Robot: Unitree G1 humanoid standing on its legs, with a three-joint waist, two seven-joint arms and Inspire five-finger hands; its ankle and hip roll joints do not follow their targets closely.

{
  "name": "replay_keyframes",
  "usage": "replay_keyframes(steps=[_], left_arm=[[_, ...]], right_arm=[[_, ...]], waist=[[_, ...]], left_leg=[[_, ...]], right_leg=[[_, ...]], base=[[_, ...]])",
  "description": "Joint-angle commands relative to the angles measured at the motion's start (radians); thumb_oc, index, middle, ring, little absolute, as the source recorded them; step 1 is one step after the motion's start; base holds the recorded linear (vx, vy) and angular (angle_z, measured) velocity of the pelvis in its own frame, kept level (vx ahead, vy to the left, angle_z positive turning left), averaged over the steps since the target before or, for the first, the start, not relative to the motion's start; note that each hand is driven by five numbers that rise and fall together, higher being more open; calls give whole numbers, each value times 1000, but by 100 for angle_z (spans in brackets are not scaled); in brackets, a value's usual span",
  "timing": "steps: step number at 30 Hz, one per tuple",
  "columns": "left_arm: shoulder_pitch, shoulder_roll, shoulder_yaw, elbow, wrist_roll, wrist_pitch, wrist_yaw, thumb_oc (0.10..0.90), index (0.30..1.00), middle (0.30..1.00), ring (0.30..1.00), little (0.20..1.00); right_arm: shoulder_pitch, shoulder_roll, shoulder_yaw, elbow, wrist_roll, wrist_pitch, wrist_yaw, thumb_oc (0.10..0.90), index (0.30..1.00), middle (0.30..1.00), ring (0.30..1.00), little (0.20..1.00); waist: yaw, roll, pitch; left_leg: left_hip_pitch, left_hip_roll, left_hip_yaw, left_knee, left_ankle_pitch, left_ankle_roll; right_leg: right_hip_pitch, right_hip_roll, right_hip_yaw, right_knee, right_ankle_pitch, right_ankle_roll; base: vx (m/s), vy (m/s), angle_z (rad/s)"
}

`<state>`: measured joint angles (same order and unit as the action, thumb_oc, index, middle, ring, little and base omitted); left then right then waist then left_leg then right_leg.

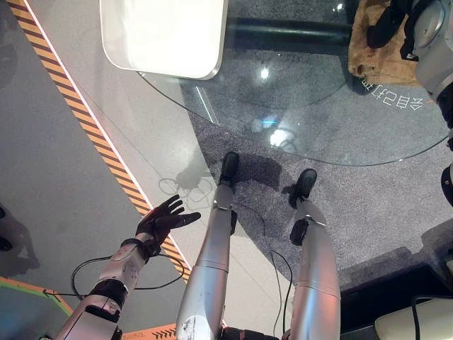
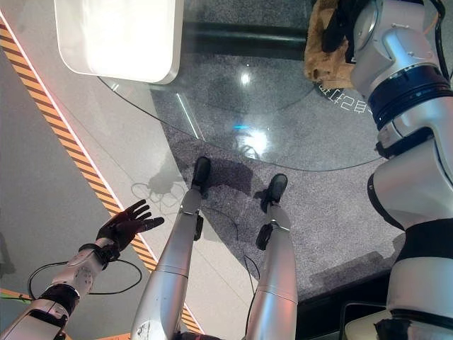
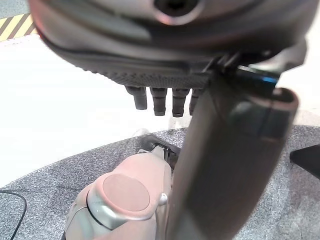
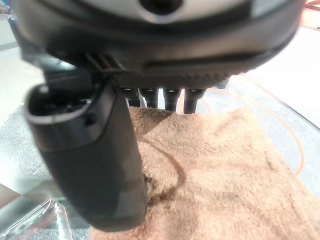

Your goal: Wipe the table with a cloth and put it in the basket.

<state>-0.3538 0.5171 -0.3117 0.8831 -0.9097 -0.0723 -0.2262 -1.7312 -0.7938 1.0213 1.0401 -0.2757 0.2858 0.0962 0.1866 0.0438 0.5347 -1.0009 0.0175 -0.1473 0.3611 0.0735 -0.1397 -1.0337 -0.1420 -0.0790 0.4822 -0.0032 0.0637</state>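
Note:
A tan terry cloth point(image 1: 368, 57) lies on the far right part of the round glass table point(image 1: 318, 120). My right hand point(image 1: 388, 25) rests on top of the cloth. In the right wrist view its fingers point(image 4: 172, 97) reach out straight over the cloth point(image 4: 225, 165), and the thumb point(image 4: 90, 150) lies along it, so the hand is open. My left hand point(image 1: 161, 221) is at the left, off the table and about level with its top. It is open with its fingers spread and nothing in it.
A white box-like thing with rounded corners point(image 1: 163, 35) stands at the table's far left edge; I cannot tell whether it is the basket. A yellow-and-black striped line point(image 1: 85, 120) runs across the floor on the left. Grey carpet point(image 1: 382, 205) lies under the table.

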Motion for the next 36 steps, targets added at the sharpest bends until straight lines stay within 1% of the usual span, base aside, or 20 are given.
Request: replay_keyframes(steps=[1,36], left_arm=[[100,12,-3,8,3,-6,-11,800,900,900,900,900],[96,12,-4,1,5,-2,-9,800,900,900,900,900]], right_arm=[[-31,-111,112,21,-33,36,10,100,300,300,300,200],[-26,-113,108,19,-29,40,10,100,300,300,300,200]], waist=[[-21,61,-15],[-23,59,-15]], left_leg=[[-3,-38,84,-29,-10,98],[5,-36,85,-45,-4,95]], right_leg=[[32,34,-110,-8,-54,-35],[39,35,-112,-27,-45,-31]], base=[[0,0,0],[0,0,0]])
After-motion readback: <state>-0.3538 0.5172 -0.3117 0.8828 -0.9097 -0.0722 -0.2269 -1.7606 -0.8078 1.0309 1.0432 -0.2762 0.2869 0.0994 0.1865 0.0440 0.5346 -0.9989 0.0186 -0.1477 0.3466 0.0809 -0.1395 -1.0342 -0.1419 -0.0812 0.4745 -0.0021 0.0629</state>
